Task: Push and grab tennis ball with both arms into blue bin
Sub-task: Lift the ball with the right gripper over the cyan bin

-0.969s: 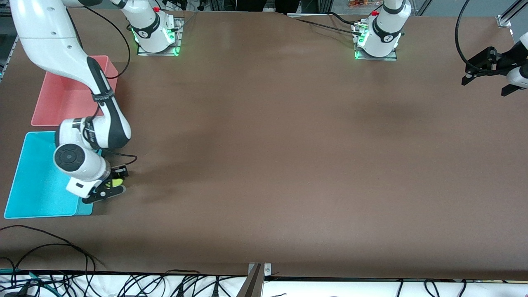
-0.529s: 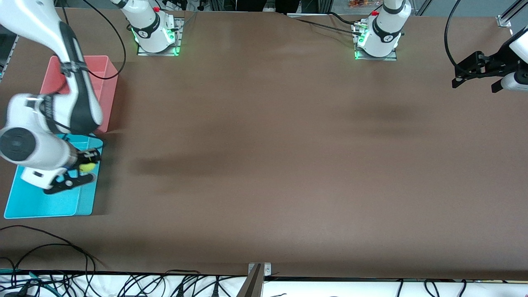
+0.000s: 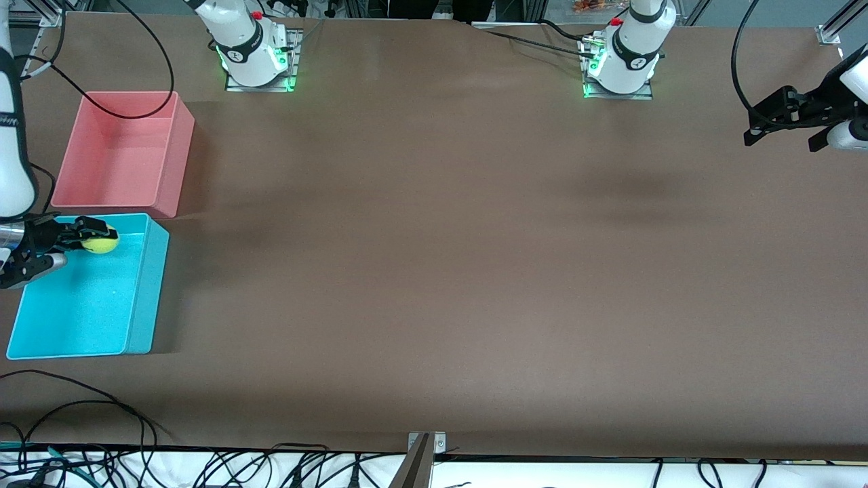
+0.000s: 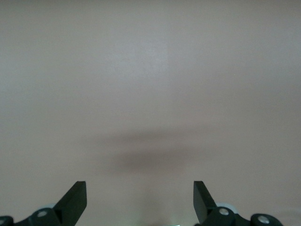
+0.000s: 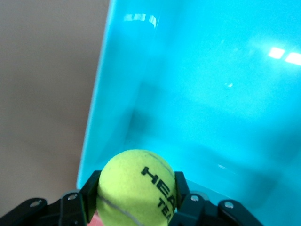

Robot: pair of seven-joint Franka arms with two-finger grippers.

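Observation:
The yellow-green tennis ball hangs in the air over the blue bin, near the bin's edge that adjoins the pink bin. My right gripper is shut on the ball, a black finger on either side. In the right wrist view the tennis ball fills the right gripper, with the blue bin's floor below it. My left gripper waits open above the table at the left arm's end. The left gripper shows only bare table between its fingers.
A pink bin stands farther from the front camera than the blue bin, right beside it. The two arm bases sit along the table's back edge. Cables trail at the front edge.
My right arm lifted the ball off the table beside the blue bin and carried it over the bin, toward the right arm's end. The left gripper hardly moved.

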